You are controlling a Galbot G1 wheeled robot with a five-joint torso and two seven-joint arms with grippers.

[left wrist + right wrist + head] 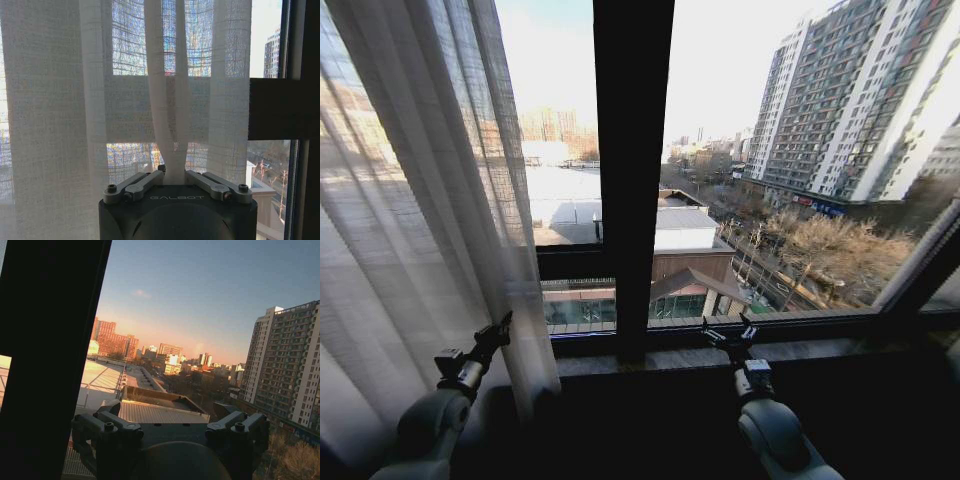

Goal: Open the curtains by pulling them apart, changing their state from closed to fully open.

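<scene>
The tall sheer white pleated curtain (pixel 410 220) hangs left of the dark vertical window frame bar (pixel 632 170), pleats running vertically. The left claw (pixel 175 176) is clamped on a pleat; the right claw (pixel 172 427) gapes empty, right of the bar.
</scene>
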